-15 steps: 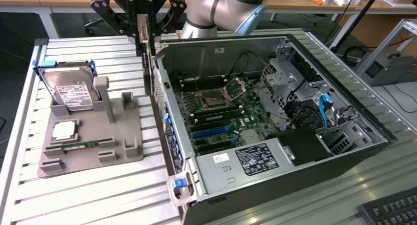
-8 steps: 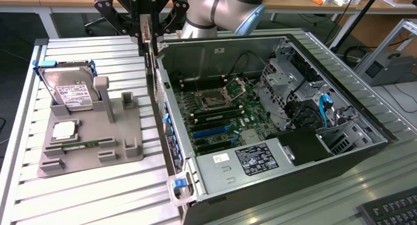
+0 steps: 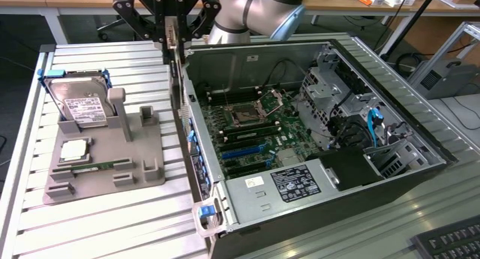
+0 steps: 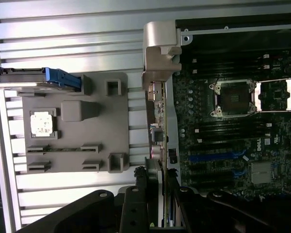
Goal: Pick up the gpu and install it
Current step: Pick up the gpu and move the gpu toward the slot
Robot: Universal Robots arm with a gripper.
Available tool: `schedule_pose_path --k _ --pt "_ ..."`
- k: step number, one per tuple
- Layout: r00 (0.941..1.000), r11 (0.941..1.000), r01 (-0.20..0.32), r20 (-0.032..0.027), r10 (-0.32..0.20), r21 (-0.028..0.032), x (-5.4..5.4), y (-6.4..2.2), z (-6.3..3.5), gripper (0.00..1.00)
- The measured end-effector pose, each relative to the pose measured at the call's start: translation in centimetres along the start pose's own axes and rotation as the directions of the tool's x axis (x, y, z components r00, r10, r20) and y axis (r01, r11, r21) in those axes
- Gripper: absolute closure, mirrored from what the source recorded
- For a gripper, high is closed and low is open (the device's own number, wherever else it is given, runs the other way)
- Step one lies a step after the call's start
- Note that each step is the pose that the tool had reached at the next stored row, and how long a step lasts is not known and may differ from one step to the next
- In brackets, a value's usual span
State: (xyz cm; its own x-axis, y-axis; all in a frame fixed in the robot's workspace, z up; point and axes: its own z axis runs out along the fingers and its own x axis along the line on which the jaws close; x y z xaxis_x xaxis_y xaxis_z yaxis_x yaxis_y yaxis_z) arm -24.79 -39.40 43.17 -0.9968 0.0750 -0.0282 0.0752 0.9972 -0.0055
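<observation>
My gripper (image 3: pixel 172 31) is shut on the gpu (image 3: pixel 174 45), which hangs edge-on, high above the table's slats. It is just over the open computer case's (image 3: pixel 420 175) wall on the exterior view's left. In the wrist view the gpu (image 4: pixel 157 116) is a thin vertical edge running away from my black fingers (image 4: pixel 136 204). Its silver bracket (image 4: pixel 161 48) is at the far end. The card lines up with the boundary between the grey holder (image 4: pixel 72 160) and the motherboard (image 4: pixel 223 145), whose blue slots (image 4: pixel 216 158) lie just beside it.
The grey holder (image 3: pixel 143 177) on the slatted table carries a silver hard drive (image 3: pixel 82 104), a processor chip (image 3: pixel 73 150) and a green memory stick (image 3: pixel 94 168). Inside the case are the processor socket (image 3: pixel 244 116), drive cages (image 3: pixel 330 90) and power supply (image 3: pixel 293 183). A keyboard (image 3: pixel 450 242) sits at the near right.
</observation>
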Motion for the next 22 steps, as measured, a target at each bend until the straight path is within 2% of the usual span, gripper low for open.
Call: schedule_pose_path --k 22 --pt "1.0000 1.0000 0.000 0.0000 0.000 0.0000 -1.8 0.13 0.05 0.73"
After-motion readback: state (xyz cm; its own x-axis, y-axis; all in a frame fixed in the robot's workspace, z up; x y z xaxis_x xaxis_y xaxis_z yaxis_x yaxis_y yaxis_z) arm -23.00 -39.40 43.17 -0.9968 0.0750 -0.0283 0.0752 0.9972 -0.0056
